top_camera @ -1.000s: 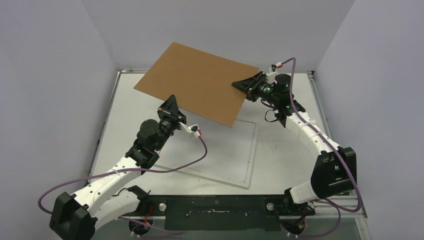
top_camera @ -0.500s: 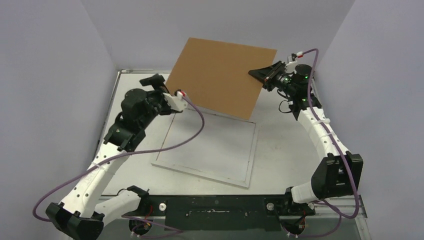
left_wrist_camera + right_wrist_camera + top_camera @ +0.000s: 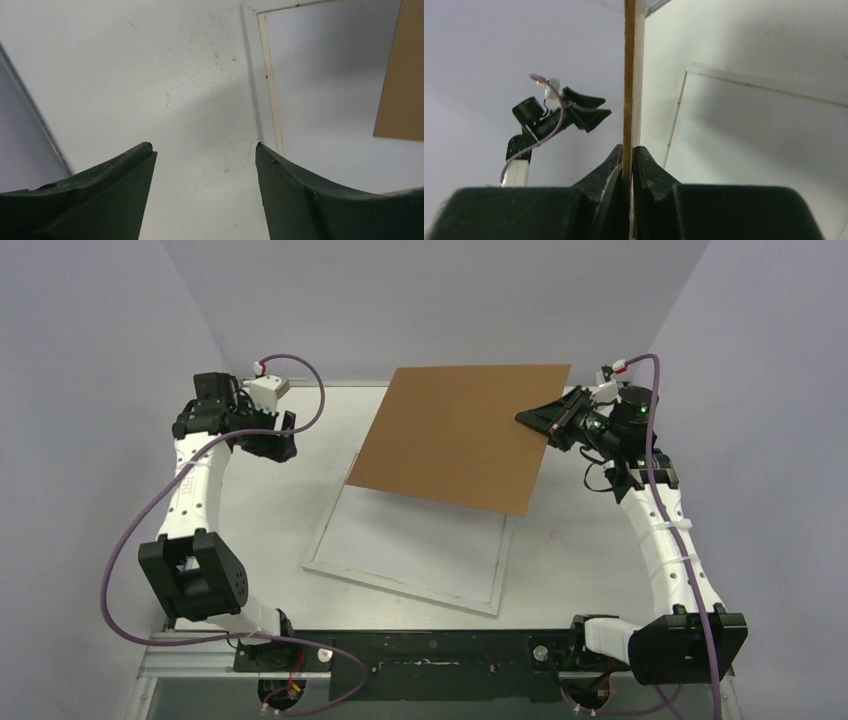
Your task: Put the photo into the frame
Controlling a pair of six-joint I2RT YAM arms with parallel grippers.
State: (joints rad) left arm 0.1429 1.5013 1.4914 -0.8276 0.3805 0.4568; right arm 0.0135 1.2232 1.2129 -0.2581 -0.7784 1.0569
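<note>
The frame [image 3: 415, 558], white-bordered with a clear middle, lies flat on the table; its corner shows in the left wrist view [image 3: 254, 75] and its edge in the right wrist view [image 3: 675, 120]. The photo, a plain brown sheet, hangs tilted above the frame's far end. My right gripper [image 3: 532, 418] is shut on the photo's right edge, which stands edge-on between the jaws [image 3: 629, 148]. My left gripper [image 3: 278, 443] is open at the far left with nothing in it [image 3: 204, 146]. The photo is in view.
Grey walls close in the table on three sides, with a metal rail [image 3: 215, 475] along its left edge. The left arm [image 3: 556, 112] shows past the photo in the right wrist view. The photo's corner [image 3: 402, 75] hangs at the right of the left wrist view.
My left gripper has opened, let go of the photo and swung back to the far left. The right gripper has carried the photo to the right, holding it alone.
</note>
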